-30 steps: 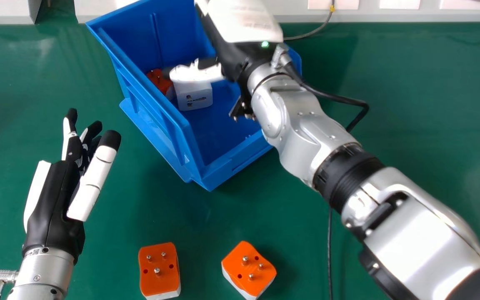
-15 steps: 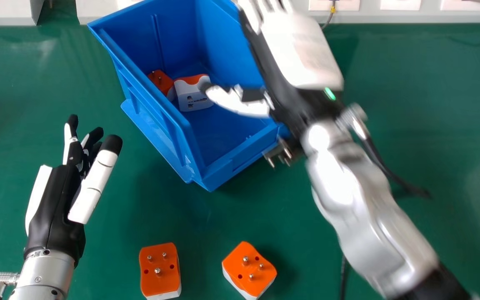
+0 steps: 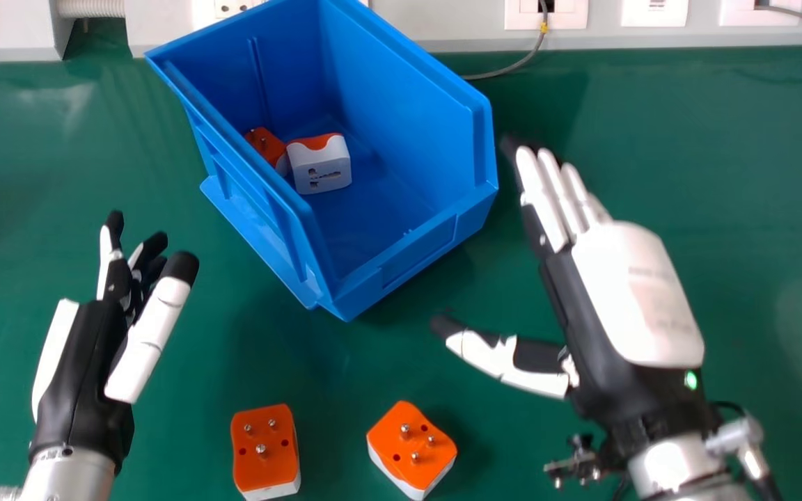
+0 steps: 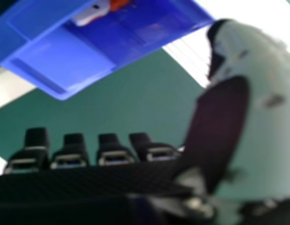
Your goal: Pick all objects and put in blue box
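Right hand (image 3: 638, 299) moved off blue box (image 3: 415, 254); fingers (image 3: 541, 198) straight, thumb spread. Probably between placements; next: grasp right-hand orange adapter (image 3: 411, 445).

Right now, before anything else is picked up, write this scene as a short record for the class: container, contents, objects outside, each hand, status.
container: blue box
contents: white adapter with orange top; orange adapter beside it
outside: left adapter, right adapter, both pins up
left hand: open
right hand: open, empty, right of box
status: two adapters not yet boxed
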Tool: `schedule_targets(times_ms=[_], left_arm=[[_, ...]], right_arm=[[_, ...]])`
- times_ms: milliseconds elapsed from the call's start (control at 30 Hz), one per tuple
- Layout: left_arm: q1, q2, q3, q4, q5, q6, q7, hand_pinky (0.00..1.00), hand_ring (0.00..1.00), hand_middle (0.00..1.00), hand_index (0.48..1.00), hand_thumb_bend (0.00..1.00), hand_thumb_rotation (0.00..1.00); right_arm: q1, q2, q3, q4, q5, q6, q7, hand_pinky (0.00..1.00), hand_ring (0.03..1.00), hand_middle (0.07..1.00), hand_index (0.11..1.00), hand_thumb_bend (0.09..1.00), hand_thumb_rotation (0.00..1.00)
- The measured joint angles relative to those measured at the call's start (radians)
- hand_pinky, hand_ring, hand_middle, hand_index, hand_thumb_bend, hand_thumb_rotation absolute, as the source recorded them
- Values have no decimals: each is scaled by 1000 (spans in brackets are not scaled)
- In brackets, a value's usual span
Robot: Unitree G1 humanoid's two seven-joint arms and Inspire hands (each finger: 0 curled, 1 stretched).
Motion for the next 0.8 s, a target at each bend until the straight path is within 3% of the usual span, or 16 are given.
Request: schedule_targets(times_ms=[133,333,633,800], left_arm=[[25,-8,2,14,-3,-36,0,915,949,952,977,726,798],[34,-22,5,27,-10,-71,1,906,951,950,975,721,787],[51,-29,7,27,-25,-74,1,899,948,948,975,737,782],[49,-29,7,28,-27,-78,0,896,946,948,975,731,779]], right_arm=[[66,-2,17,56,-33,-34,-19,847,953,980,952,476,450],[98,0,50,123,-79,-41,-14,806,936,980,949,516,476],[83,22,104,193,-119,-23,61,849,954,989,961,552,517],[82,48,130,211,-145,14,106,867,954,989,964,592,534]])
